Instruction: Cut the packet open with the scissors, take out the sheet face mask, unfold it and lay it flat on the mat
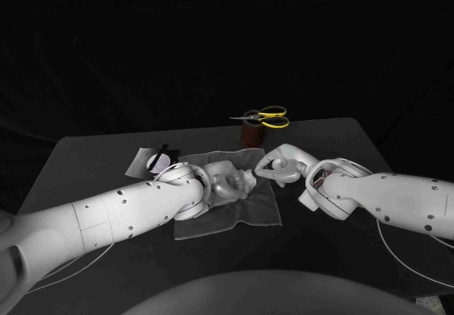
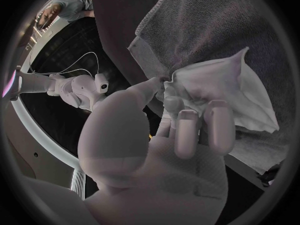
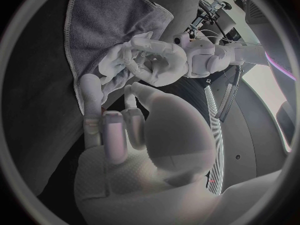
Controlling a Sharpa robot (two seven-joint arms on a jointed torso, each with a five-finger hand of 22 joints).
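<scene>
The white sheet mask is bunched in my left hand over the grey mat. In the left wrist view the fingers pinch the crumpled mask, part of which spreads on the mat. My right hand hovers just right of it at the mat's edge, fingers partly curled. In the right wrist view that hand has nothing between its fingers, and the left hand holds the mask just beyond. The cut packet lies at the mat's far left corner.
The yellow-handled scissors lie across the top of a brown holder at the table's far side, behind the hands. Bare black table lies to the left and in front of the mat.
</scene>
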